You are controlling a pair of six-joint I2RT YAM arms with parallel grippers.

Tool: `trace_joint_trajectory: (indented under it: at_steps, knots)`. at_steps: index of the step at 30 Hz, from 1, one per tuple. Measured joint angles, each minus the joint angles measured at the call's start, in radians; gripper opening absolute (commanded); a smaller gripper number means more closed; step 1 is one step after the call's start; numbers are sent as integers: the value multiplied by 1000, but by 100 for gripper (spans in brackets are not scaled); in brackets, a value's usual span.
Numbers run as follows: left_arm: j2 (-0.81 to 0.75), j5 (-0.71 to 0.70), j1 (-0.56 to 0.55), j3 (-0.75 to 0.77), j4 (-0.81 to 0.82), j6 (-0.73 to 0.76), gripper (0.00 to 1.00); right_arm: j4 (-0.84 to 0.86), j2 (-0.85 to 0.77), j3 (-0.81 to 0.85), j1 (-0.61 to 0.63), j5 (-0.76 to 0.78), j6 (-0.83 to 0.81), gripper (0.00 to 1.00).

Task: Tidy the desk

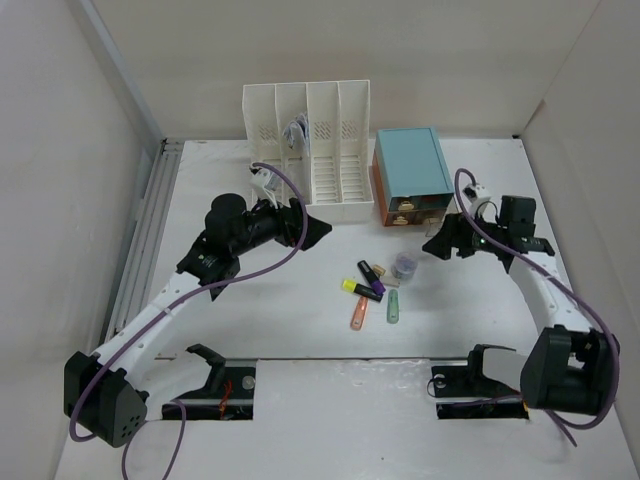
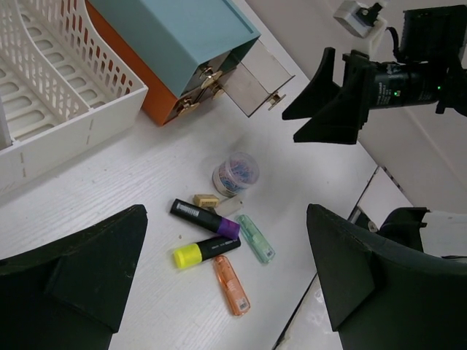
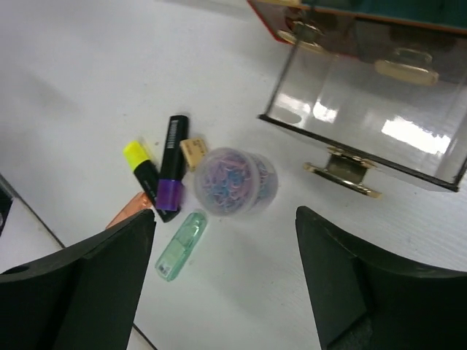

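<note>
The white desk (image 1: pixel 300 310) lay boxed in by plain white walls (image 1: pixel 420 70), a ridged rail (image 1: pixel 148 235) along its left edge and highlighters (image 1: pixel 362 289) loose mid-surface, with the left gripper (image 1: pixel 316 228) and right gripper (image 1: pixel 441 245) both spread, empty, above it.

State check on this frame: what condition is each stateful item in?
Left claw, open, empty.
Right claw, open, empty.
Drawer box, one clear drawer pulled out.
Clip tub, upright.
Purple highlighter, capped, lying flat.
Yellow highlighter, capped, lying flat.
</note>
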Motion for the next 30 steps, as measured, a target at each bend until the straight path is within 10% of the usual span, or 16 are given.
trace_joint_trajectory:
  at_steps: [3,5,7,10,13,16,30]
  knots:
    - [0,1,0,0,0,0,89,-22,-67,0,5,-33,-31,52]
    - [0,3,0,0,0,0,89,-40,-114,6,24,-39,-56,9]
    - [0,3,0,0,0,0,89,-60,-151,26,67,-34,-86,0]
    - [2,3,0,0,0,-2,87,-87,-161,90,196,11,-179,15]
    - [4,4,0,0,0,-5,80,-137,-95,175,377,76,-332,60]
    - [9,5,0,0,1,-7,73,-179,54,257,503,135,-504,76]
    - [11,6,0,0,-1,-4,80,-253,318,277,511,434,-890,88]
